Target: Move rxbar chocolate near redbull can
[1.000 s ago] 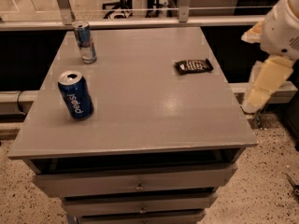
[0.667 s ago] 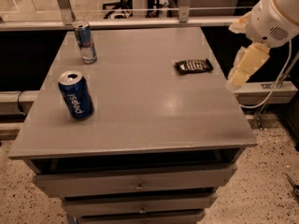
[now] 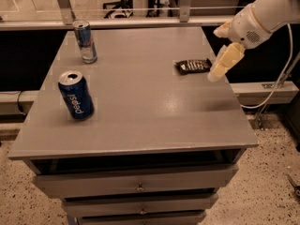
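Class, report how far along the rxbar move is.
Done: nothing; the rxbar chocolate lies far right, the redbull can back left. In hand: the gripper hovers beside the bar, not holding it. Left: grasp, carry across, set down by the can.

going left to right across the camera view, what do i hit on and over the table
Pepsi can and redbull can both sit at the left and overlap across, so no order between them → rxbar chocolate → gripper, just past the bar's right end.

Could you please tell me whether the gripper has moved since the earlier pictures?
Yes: judged against the table, the gripper has swung left, closer to the rxbar chocolate.
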Motion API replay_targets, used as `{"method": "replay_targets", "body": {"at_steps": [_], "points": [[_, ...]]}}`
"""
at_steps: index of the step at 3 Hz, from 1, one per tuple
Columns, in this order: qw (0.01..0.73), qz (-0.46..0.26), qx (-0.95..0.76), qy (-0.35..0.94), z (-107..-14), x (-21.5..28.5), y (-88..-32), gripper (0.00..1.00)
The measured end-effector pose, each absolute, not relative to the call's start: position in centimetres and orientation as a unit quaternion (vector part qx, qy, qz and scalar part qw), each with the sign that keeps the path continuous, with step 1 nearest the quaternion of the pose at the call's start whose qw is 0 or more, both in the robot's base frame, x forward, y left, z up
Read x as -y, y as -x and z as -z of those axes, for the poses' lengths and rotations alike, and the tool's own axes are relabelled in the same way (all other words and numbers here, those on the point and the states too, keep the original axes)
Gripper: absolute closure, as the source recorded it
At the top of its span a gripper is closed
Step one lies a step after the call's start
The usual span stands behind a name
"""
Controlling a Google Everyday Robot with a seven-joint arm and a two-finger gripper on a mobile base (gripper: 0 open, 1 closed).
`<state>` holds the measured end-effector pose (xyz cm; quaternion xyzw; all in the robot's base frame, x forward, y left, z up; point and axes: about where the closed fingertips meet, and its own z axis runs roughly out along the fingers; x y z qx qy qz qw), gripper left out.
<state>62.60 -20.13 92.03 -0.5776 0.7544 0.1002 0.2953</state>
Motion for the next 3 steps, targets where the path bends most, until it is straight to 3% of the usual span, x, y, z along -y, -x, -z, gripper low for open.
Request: {"method": "replay_targets", "body": {"at_steps": [2,3], "points": [[0.311,-0.162,-0.756,0.553,-88.1,18.6,-67.8,0.00],[0.314,-0.158,-0.756,0.552,-87.0,18.6,-69.7,0.00]]}}
